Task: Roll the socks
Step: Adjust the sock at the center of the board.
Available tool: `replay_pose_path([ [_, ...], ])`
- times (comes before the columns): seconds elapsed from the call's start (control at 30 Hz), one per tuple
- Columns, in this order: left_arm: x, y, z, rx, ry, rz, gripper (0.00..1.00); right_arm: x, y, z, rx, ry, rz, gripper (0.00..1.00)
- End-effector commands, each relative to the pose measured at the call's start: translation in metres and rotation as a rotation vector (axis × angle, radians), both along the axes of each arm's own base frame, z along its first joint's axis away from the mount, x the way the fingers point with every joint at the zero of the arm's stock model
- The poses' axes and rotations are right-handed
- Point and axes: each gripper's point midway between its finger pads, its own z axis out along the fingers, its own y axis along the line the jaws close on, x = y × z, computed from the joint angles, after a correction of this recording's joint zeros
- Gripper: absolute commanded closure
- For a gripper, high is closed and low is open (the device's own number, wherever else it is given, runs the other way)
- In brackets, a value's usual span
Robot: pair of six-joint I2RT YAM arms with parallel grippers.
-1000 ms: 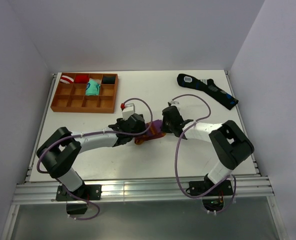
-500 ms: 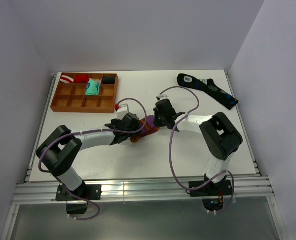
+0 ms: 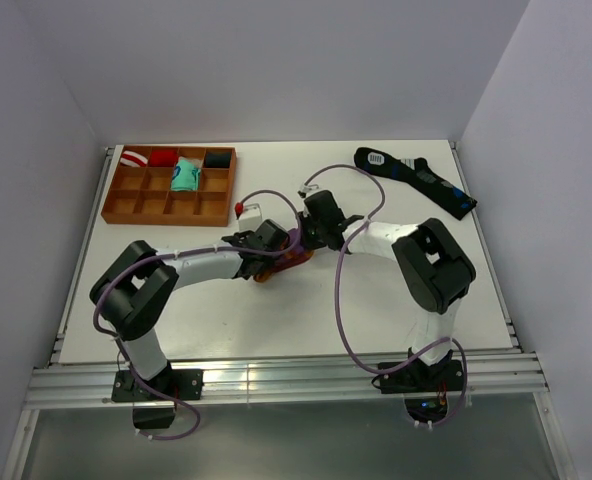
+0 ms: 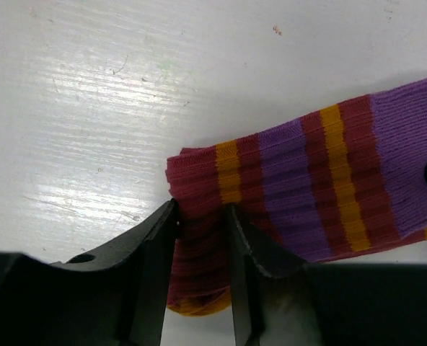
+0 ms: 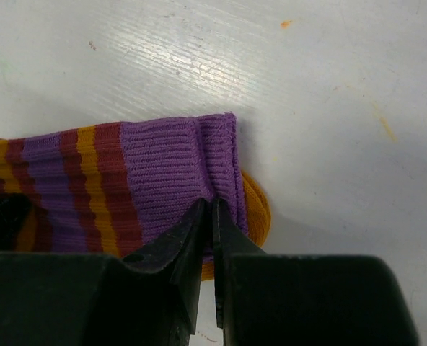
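Note:
The socks (image 3: 284, 262) lie bunched at the middle of the table, a maroon knit with orange bands and a purple cuff. In the left wrist view, the left gripper (image 4: 201, 213) has its jaws pressed against a folded maroon wad of the socks (image 4: 307, 169), with an orange edge showing beneath. In the right wrist view, the right gripper (image 5: 212, 206) pinches the purple cuff of the socks (image 5: 148, 162) between nearly touching jaws. From above, the left gripper (image 3: 273, 250) and right gripper (image 3: 304, 240) are at opposite ends of the bundle.
A wooden compartment tray (image 3: 166, 206) at the back left holds small rolled bundles (image 3: 184, 175). A long black sock with blue marks (image 3: 414, 180) lies at the back right. The cables of both arms loop above the middle of the table.
The left jaws have closed from wide onto the maroon fold. The right gripper has carried the cuff leftward and back toward the left gripper, so the sock has shifted left.

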Motion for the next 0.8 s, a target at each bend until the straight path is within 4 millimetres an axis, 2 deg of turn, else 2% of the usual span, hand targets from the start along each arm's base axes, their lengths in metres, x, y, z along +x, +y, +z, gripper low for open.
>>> replay_pose_path([
  [0.0, -0.001, 0.01, 0.003, 0.036, 0.0, 0.02, 0.62, -0.016, -0.005, -0.018, -0.087, 0.075, 0.064, 0.85],
  [0.07, -0.007, 0.011, 0.003, 0.014, 0.008, 0.018, 0.78, -0.015, -0.007, -0.02, -0.101, 0.077, 0.061, 0.85],
  [0.13, -0.014, 0.013, -0.001, -0.005, 0.019, 0.025, 0.83, -0.014, -0.007, -0.02, -0.109, 0.081, 0.059, 0.85],
  [0.27, -0.034, 0.008, 0.0, -0.086, 0.026, 0.036, 0.84, -0.01, -0.005, -0.019, -0.112, 0.081, 0.054, 0.84],
  [0.43, -0.068, 0.0, -0.009, -0.181, 0.049, 0.089, 0.82, -0.007, 0.006, -0.015, -0.085, 0.077, 0.087, 0.82],
  [0.67, -0.12, -0.054, -0.014, -0.343, 0.082, 0.076, 0.68, -0.006, 0.037, -0.003, -0.085, 0.04, 0.19, 0.78],
  [0.73, -0.125, -0.067, -0.013, -0.375, 0.088, 0.07, 0.66, -0.008, 0.042, -0.006, -0.106, 0.038, 0.208, 0.78],
  [0.77, -0.13, -0.072, -0.013, -0.375, 0.089, 0.057, 0.61, -0.008, 0.045, -0.005, -0.111, 0.041, 0.212, 0.78],
])
